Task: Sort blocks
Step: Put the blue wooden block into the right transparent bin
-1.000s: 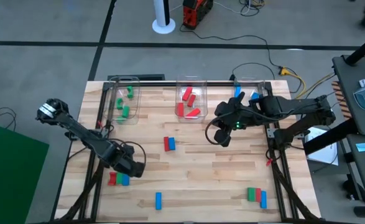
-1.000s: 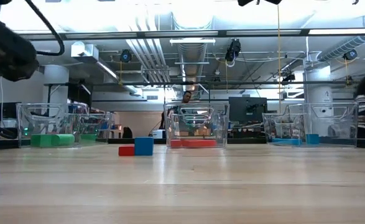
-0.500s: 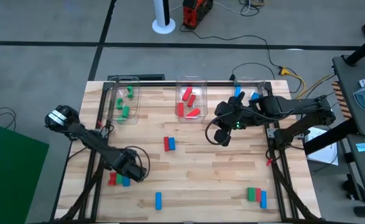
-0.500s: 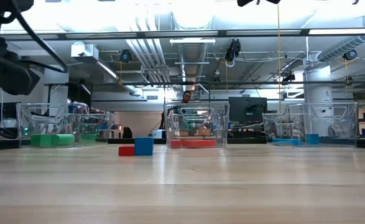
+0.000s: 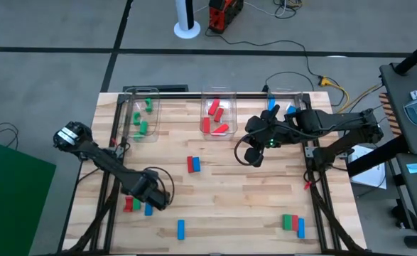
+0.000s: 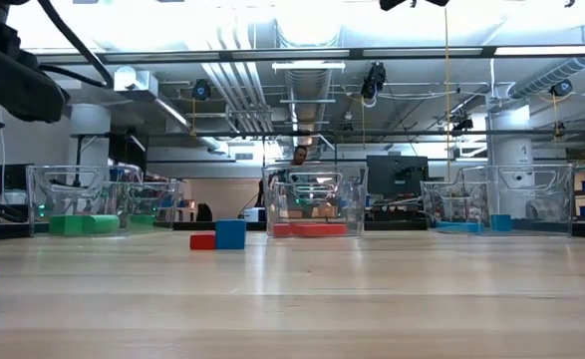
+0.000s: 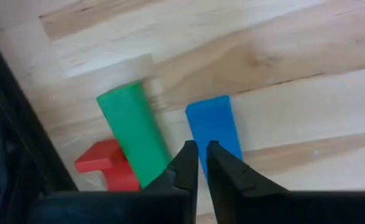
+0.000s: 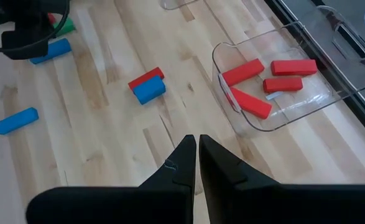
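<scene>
Red, green and blue blocks lie on the wooden table. At the near left a red block (image 7: 104,165), a green block (image 7: 132,134) and a blue block (image 7: 214,127) lie side by side, the blue one a little apart. My left gripper (image 5: 153,197) (image 7: 201,149) is shut, with its tips over the blue block. My right gripper (image 5: 254,158) (image 8: 196,142) hangs shut above the table, right of the centre, holding nothing. My left gripper has its shut fingertips (image 7: 216,154) over the blue block's top, near its middle. The fingers slant down from above. The blue block lies flat on the table.
Three clear bins stand along the far edge: one with green blocks (image 5: 143,114), one with red (image 5: 218,114), one with blue (image 5: 283,107). A red and blue pair (image 5: 193,164) lies mid-table, a lone blue block (image 5: 180,228) near the front, and three blocks (image 5: 292,224) at the near right.
My left gripper has moved toward the table's right and near edges, over the three blocks at the near left. The blue block has slid a little away from the green one; red and green have stayed put.
</scene>
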{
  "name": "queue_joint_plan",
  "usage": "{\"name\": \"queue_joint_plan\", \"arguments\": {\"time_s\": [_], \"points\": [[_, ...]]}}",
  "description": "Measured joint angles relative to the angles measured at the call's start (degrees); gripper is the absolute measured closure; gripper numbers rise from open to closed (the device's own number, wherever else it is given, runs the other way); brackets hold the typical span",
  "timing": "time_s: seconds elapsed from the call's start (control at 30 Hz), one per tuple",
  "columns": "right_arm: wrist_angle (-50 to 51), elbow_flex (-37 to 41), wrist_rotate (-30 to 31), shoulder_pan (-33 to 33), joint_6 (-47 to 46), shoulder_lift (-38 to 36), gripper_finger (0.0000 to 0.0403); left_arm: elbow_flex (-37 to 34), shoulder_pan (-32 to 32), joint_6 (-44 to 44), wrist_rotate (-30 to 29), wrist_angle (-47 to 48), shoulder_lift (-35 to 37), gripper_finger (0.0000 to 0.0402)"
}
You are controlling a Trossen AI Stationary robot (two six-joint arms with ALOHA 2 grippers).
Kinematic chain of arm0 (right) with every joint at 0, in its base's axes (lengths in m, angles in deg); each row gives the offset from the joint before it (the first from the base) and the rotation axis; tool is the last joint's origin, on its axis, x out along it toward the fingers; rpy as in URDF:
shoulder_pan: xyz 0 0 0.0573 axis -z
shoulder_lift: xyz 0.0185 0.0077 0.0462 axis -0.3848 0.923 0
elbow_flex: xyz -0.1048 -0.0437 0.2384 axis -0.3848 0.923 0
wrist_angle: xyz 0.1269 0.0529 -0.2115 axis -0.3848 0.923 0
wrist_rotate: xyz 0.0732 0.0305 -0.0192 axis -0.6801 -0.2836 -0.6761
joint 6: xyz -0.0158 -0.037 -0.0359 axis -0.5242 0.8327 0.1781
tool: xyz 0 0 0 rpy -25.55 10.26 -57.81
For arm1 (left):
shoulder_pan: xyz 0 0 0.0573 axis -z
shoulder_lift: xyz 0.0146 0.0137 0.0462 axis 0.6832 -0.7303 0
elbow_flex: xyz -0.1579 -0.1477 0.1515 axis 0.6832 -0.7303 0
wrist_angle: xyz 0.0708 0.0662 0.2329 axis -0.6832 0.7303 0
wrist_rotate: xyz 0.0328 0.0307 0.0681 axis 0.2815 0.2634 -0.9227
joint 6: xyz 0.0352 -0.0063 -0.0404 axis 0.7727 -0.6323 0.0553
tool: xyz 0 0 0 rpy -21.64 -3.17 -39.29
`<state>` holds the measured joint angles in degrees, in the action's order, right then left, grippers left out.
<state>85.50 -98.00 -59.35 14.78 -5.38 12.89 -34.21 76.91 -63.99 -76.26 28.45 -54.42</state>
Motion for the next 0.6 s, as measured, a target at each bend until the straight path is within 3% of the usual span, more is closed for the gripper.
{"name": "queue_joint_plan", "arguments": {"time_s": [0.3, 0.6], "points": [[-0.03, 0.02, -0.03, 0.00, 0.03, 0.96, 0.0390, -0.93, 0.15, -2.19, 0.70, -3.33, -0.22, 0.0314], [0.17, 0.02, -0.11, 0.00, 0.98, 3.69, 0.0390, -1.83, 0.78, -4.85, 0.64, -6.08, -0.55, 0.0273]]}}
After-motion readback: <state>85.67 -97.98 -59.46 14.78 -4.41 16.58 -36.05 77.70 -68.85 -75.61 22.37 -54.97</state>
